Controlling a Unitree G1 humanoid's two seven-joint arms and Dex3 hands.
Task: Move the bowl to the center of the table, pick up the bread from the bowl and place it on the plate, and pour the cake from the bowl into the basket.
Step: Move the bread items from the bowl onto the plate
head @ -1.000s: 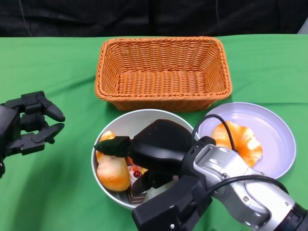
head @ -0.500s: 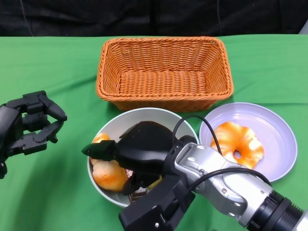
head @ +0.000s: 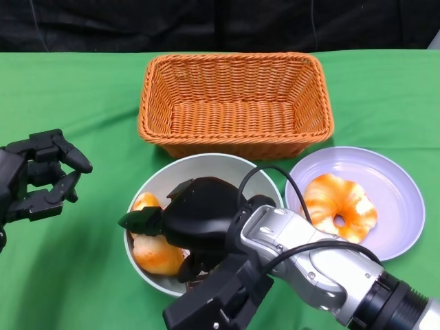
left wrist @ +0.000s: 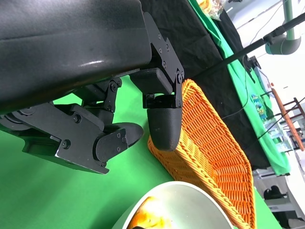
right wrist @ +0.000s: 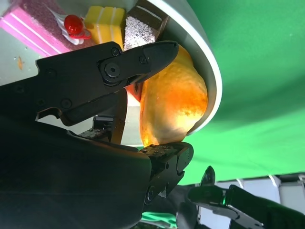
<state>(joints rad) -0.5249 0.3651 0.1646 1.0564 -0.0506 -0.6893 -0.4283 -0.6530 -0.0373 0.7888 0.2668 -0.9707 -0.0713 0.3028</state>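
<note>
Two breads are showing right now: one bread roll [head: 157, 253] is lying at the left inside wall of the bowl [head: 206, 165], and one ring-shaped bread [head: 340, 205] is already resting on the plate [head: 399, 199] to the right. The bowl is standing in the middle of the green desk [head: 82, 96], just in front of the basket [head: 235, 103].

The right hand [head: 189, 223] is reaching deep into the bowl. In the right wrist view its fingers [right wrist: 138, 62] are closing on both sides of the roll [right wrist: 171, 102], still partly open, so I judge it is not yet gripping the roll or lifting it. The left hand [head: 38, 182] is hanging over the desk well apart from the bowl, with fingers curled loosely, nearly closed together and holding nothing.

Small cake pieces [right wrist: 102, 24] are lying beside the roll. The risk, I think, is that the roll is pressing against the rim, so the lift could drag or tip the bowl, because no hand is steadying it. The fingers could also knock the cakes out, or the smooth roll could be slipping from the grip.
</note>
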